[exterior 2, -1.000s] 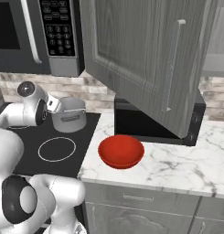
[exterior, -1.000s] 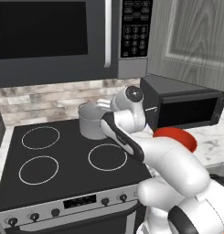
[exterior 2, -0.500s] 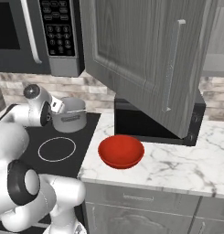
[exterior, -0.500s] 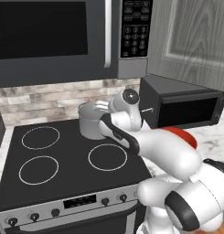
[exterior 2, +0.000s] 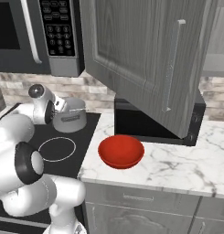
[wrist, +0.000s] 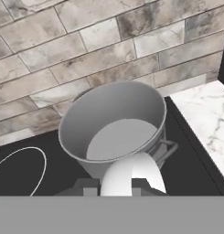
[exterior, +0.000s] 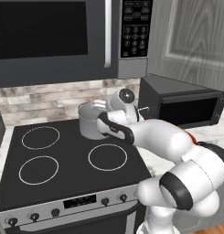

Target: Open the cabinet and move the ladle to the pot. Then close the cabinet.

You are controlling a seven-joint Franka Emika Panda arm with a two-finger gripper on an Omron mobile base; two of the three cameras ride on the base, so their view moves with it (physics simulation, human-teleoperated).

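One cabinet [exterior 2: 145, 59] hung over the marble table [exterior 2: 177, 160], its door swung wide open toward the camera, bar handle running vertical. Below it sat one black microwave-style box [exterior: 184, 103], and one red bowl [exterior 2: 121, 151] on the table. One pot [wrist: 113, 128] stood upright at the back right of the stovetop [exterior: 63, 160], mouth up, looking empty inside. The gripper [wrist: 115, 185] hovered right at the pot's near rim, fingers pinched together on one ladle [wrist: 131, 176], its rounded bowl end sticking up toward the pot. Couldn't make out which way the ladle's handle ran.
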